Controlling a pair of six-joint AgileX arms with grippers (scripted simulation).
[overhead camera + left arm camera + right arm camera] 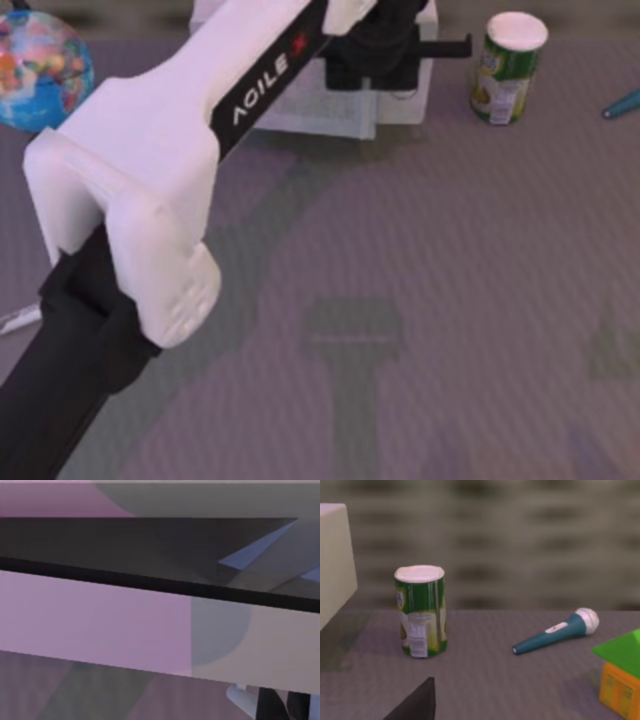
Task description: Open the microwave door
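From above, the left hand (385,45) sits at the microwave (400,95), grip unreadable. Only the right wrist view shows the toy house (622,675).

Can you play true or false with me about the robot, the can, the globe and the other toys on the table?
1. The green can is lying on its side. False: it stands upright.
2. The left arm reaches to the microwave. True.
3. The globe sits at the table's right side. False: it is at the left.
4. The can has a white lid. True.
5. The microphone is stuck inside the can. False: it lies on the table, apart from the can.
6. A toy house has a green roof. True.
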